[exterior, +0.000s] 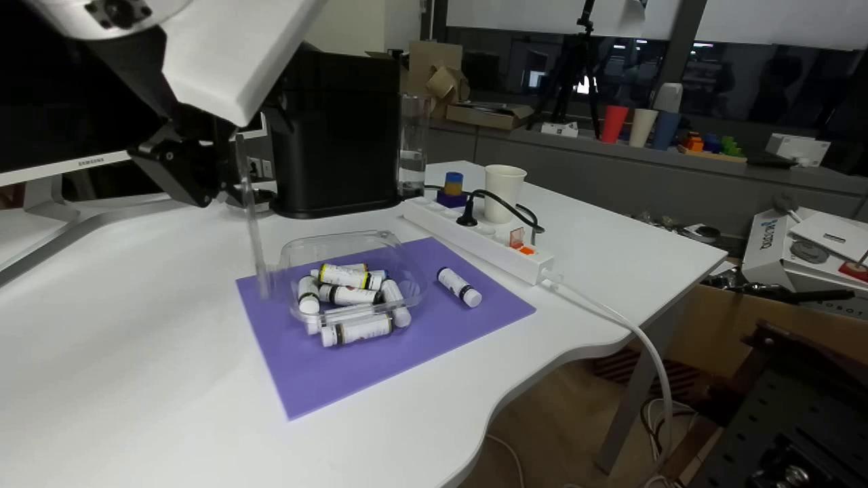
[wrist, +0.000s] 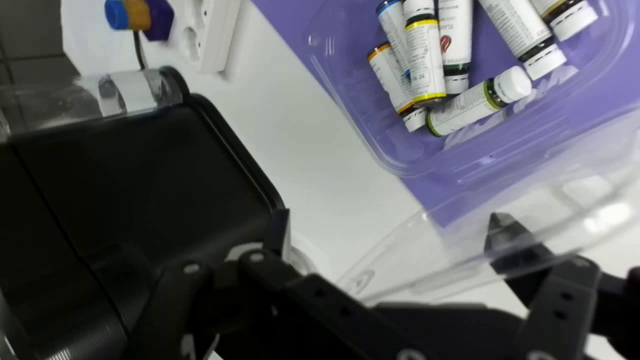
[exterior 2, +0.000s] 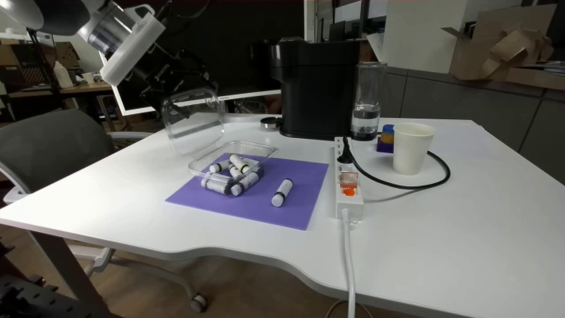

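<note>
The arm [exterior 2: 98, 27] has pale rounded shells [exterior 2: 20, 11], a dark grey section [exterior 2: 66, 20], a shiny silver collar [exterior 2: 110, 34] and a white slab [exterior 2: 133, 49]. The pincer [wrist: 389, 230] is black, with slim fingers [wrist: 276, 232], jointed links [wrist: 330, 302] pierced by small holes [wrist: 319, 292], pale round screw heads [wrist: 256, 256] and blurred pale lettering [exterior 2: 162, 73].

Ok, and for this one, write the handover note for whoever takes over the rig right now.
Claw: open, right by the raised clear lid; whether they touch cannot be told.
Container: on the purple mat, the lid standing up at its side.
Bottles: several lie inside the container; one loose bottle lies on the mat beside it.
Done: the container is open with bottles in it.
Left, as things lie: the lid is not down over the container, and the loose bottle is outside it.
</note>
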{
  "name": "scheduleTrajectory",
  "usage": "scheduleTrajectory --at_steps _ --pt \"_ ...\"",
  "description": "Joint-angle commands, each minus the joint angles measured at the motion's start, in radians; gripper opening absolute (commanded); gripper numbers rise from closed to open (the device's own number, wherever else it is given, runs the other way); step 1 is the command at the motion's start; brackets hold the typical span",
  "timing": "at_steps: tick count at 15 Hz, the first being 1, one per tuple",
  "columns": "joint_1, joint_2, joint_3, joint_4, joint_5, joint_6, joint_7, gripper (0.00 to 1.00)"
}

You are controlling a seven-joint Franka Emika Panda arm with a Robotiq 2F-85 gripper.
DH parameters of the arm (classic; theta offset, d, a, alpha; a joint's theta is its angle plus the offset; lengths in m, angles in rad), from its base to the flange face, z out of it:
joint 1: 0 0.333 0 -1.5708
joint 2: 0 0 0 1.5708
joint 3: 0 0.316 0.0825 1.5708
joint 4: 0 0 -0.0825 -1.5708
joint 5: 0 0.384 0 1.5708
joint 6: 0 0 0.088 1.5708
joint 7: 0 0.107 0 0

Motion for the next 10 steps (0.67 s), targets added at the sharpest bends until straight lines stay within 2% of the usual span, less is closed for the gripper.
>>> scheduleTrajectory --at_steps 1,10 --pt "-0.032 -0.086 -0.035 -0.054 0.179 0.062 -0.015 1.00" --pt "-0.100 -0.153 -0.148 -0.089 0.788 0.074 -0.202 1.00"
